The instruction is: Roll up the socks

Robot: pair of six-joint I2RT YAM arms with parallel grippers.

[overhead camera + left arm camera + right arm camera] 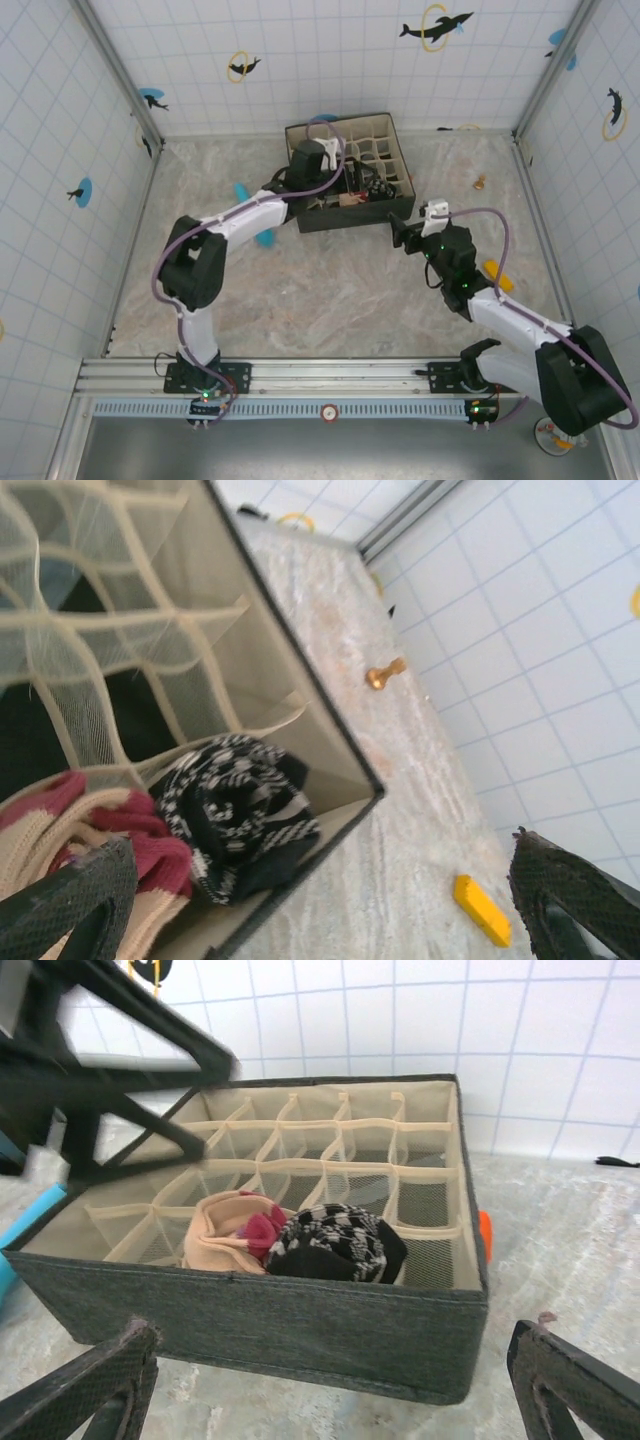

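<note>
Sitting rolled in organizer: socks | left hand released | right hand released

organiser box: dark fabric, mesh-divided cells, far on surface | yellow block: flat, right of box | small brass-coloured piece: near far-right wall | blue cylinder: just left of box | walls: white tile, dolphin stickers

The left gripper stood wide open above a divided fabric box. In its corner a rolled black-and-white striped sock touched a peach-and-maroon sock. A yellow block lay outside on the table.
</note>
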